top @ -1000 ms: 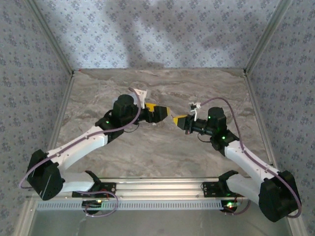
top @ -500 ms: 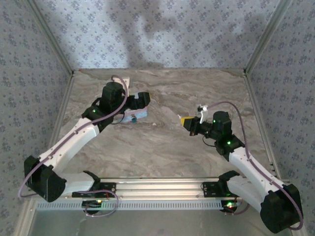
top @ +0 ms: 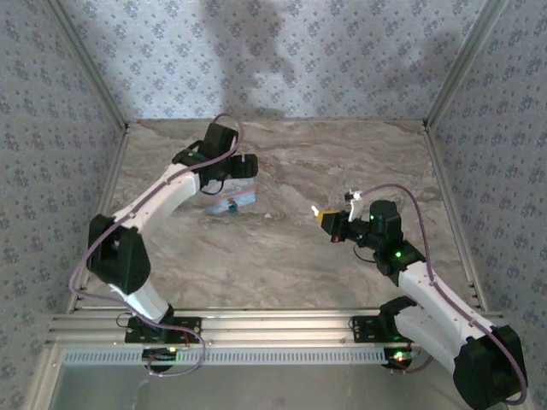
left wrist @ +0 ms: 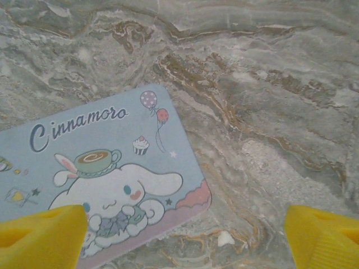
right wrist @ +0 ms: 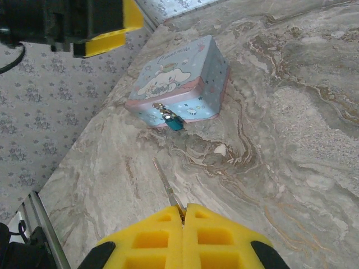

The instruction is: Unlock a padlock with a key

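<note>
Swinging out from mid-table, where the two grippers nearly met a second ago, my left gripper has landed over the tin at the left rear. Its yellow fingers stand wide apart with nothing between them. One overhangs the corner of the tin's lid, though I can't tell whether it touches. The other sits over bare marble.

On the other side, the right gripper has drawn back a little toward its own base. Its tips are pressed tight together on the key, whose thin blade pokes forward out of the seam.

Further out, the little teal padlock hangs from the clasp on the tin's front wall, low against the table. It looks to be locked, and it is well apart from the blade, which points roughly its way.

I'd call this the approach. The key is in hand, the lock is untouched and nothing has been inserted yet.

Next I want the left fingers down to steady the tin or the lock body, so it won't skate off when pushed. Then the right gripper has to carry the blade in low and line it up with the keyhole, which I can't make out from here. It's a small target, so that means slow, fine wrist work, and the grip on the key mustn't slip.
</note>
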